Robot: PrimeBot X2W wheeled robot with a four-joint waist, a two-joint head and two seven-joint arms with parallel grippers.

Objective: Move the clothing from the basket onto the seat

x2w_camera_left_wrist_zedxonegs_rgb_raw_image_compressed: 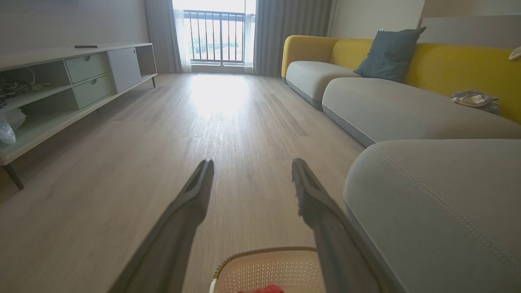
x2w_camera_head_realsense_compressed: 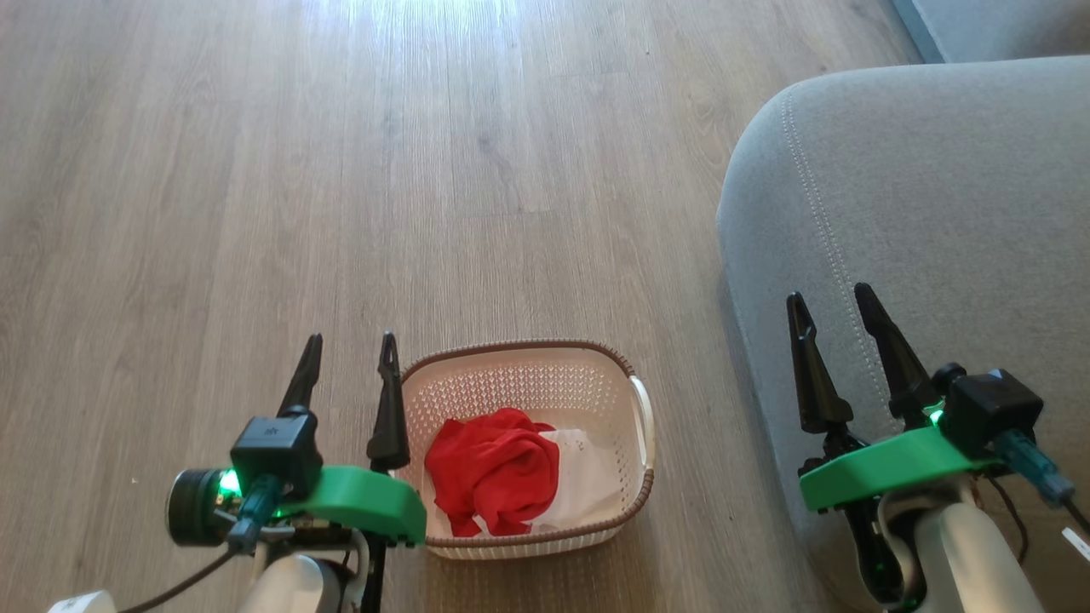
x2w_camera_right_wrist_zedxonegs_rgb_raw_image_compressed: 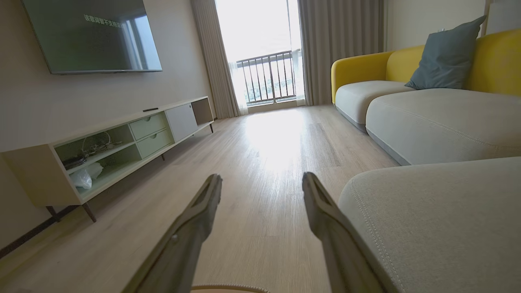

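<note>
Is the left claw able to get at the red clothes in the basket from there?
Probably yes: the left claw hangs open just beside the basket, and the red clothing lies uncovered inside with nothing above it.

One basket (x2w_camera_head_realsense_compressed: 519, 380), one red heap of clothing (x2w_camera_head_realsense_compressed: 494, 472) in it, maybe two garments bunched together; several grey seat (x2w_camera_head_realsense_compressed: 937, 213) sections, one blue cushion (x2w_camera_left_wrist_zedxonegs_rgb_raw_image_compressed: 388, 55), one television (x2w_camera_right_wrist_zedxonegs_rgb_raw_image_compressed: 93, 34), one low cabinet (x2w_camera_right_wrist_zedxonegs_rgb_raw_image_compressed: 122, 142).

Strong daylight comes through the window (x2w_camera_right_wrist_zedxonegs_rgb_raw_image_compressed: 264, 40), blown out to white, and lays a glaring patch down the floor (x2w_camera_right_wrist_zedxonegs_rgb_raw_image_compressed: 281, 134). The head view is sharp, with a soft shadow along the base of the seat (x2w_camera_head_realsense_compressed: 937, 213). The wrist views bow at their edges, and the fingers (x2w_camera_left_wrist_zedxonegs_rgb_raw_image_compressed: 183, 228) of the left hand (x2w_camera_left_wrist_zedxonegs_rgb_raw_image_compressed: 252, 165) blur near the lens.
</note>
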